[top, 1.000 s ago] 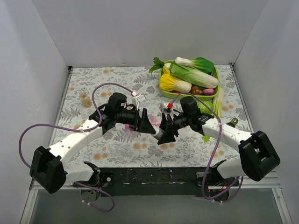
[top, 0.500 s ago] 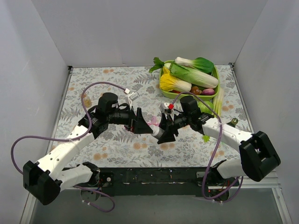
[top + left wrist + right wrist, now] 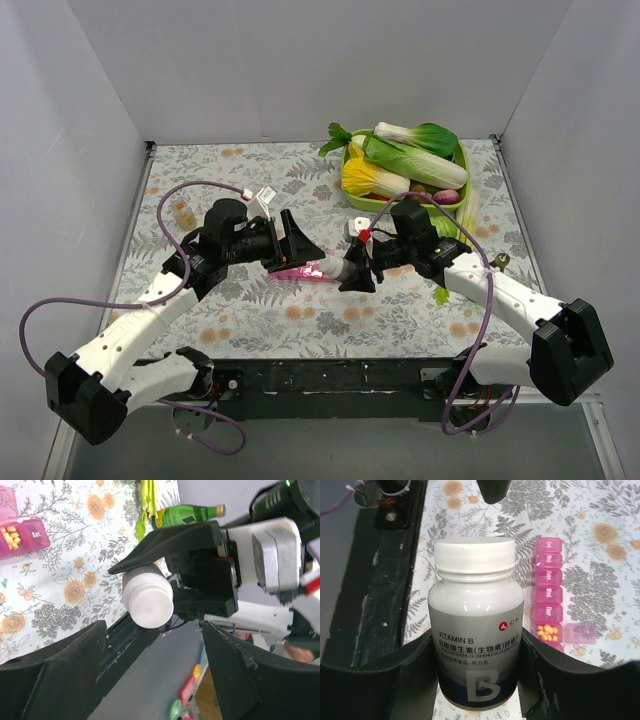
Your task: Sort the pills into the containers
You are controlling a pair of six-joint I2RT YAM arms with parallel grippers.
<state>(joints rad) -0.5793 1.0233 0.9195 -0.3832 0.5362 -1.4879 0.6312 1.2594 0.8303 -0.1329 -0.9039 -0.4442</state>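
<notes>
The pink pill organizer lies on the flowered table between the two grippers. In the right wrist view the organizer is a row of lidded compartments; one compartment is open with yellow pills inside. My right gripper is shut on a white-capped Vitamin B bottle, cap on, held above the table with the cap pointing at the left gripper. My left gripper is open and empty, facing the bottle's cap with a small gap. The organizer's end with pills also shows in the left wrist view.
A green tray of toy vegetables stands at the back right. A small brown bottle stands at the left. A small green bottle lies at the right. White walls close three sides.
My left gripper has drawn back and up to the left, uncovering the pink organizer. My right gripper has held the bottle and shifted slightly toward the back.
</notes>
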